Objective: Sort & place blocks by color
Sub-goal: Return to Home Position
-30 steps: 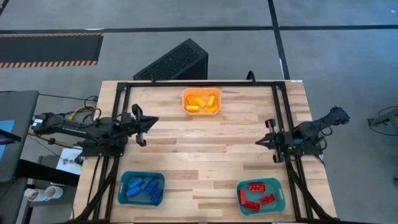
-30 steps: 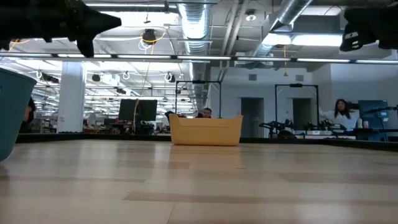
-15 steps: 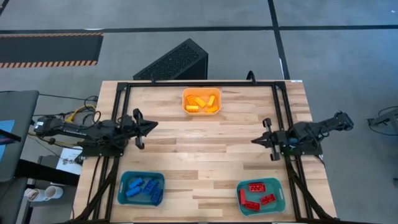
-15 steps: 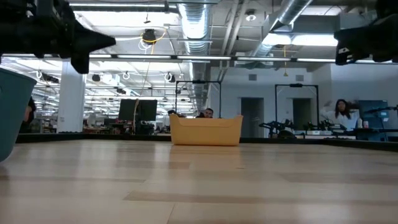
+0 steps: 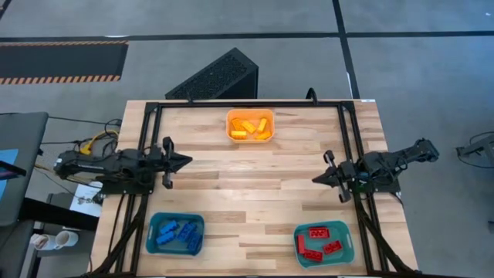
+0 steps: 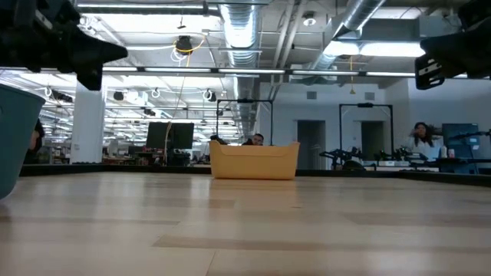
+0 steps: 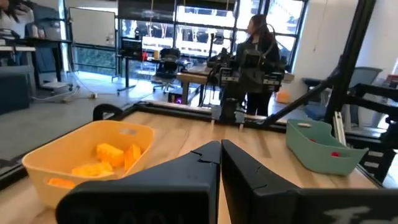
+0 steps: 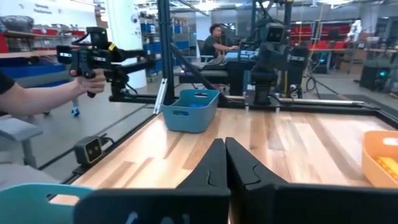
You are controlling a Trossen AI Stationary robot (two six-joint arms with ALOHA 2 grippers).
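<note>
Both arms of the sorting robot hang idle over a wooden table (image 5: pixel 255 185), with the job of sorting blocks by colour looking all but finished. The yellow-orange blocks (image 5: pixel 251 128) lie heaped in the orange bin (image 5: pixel 250 112) at the middle of the far edge. The blue blocks (image 5: pixel 176 232) fill the left teal bin (image 5: pixel 150 232) at the near-left corner, and the red blocks (image 5: pixel 318 232) lie in the right teal bin (image 5: pixel 352 241) at the near-right corner. No block shows loose on the boards in the high view, and no colour appears mixed into the wrong bin, so far as can be made out. The left gripper (image 5: pixel 185 161) sits at the table's left side, pointing right toward the middle, its two fingers pressed together with nothing between them, as its wrist view shows. The right gripper (image 5: pixel 316 177) mirrors it at the right side, pointing left, fingers likewise closed and empty. Both hang clear of the tabletop in the low view, well apart from each other and from all three bins. Judging from this, the sorting itself is done, and what is left is only for the arms to draw in to their resting pose; nothing on the table seems to need another pick.
</note>
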